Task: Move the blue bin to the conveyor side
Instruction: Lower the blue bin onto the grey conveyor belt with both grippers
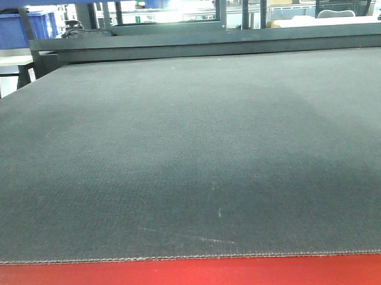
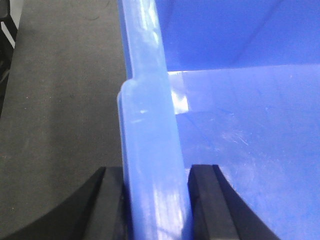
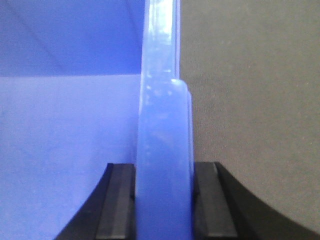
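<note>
Gripping, left side: left gripper (image 2: 156, 207), its black angular fingers (image 2: 205, 200) drawn in tight against both faces of a thick rolled rim, one finger outside the wall and one inside. Item held: large glossy royal-blue rectangular plastic crate with smooth walls, the blue bin (image 2: 245, 130). Its inner floor and far wall fill the right of the left wrist view. Gripping, right side: right gripper (image 3: 165, 202), mirrored on the opposite rim, narrowed to the rim's thickness, with the bin's interior (image 3: 70, 130) to the left. Judged purpose: two pinches on opposite walls share the load and keep a wide crate level, since one arm could not carry it squarely. Position of item: between the two arms, directly over or on the wide flat dark grey-green woven conveyor belt (image 2: 60, 110), which runs just beside each outer wall in both wrist views (image 3: 250, 100). Whether the base rests on the belt or hangs above it cannot be told. In the front view, a thin blue band along the top edge may be the crate's underside, uncertain. Surface: belt (image 1: 191, 149) with fine texture and a few pale scuffs, bordered nearest the camera by a bright red strip (image 1: 195, 277). A dark rail (image 1: 206, 43) closes its far end. Room: brightly lit windows behind, a second blue crate (image 1: 20, 28) at far left, a black chair (image 1: 342, 1) at far right. Judged stage: transport or set-down, release not yet made.
</note>
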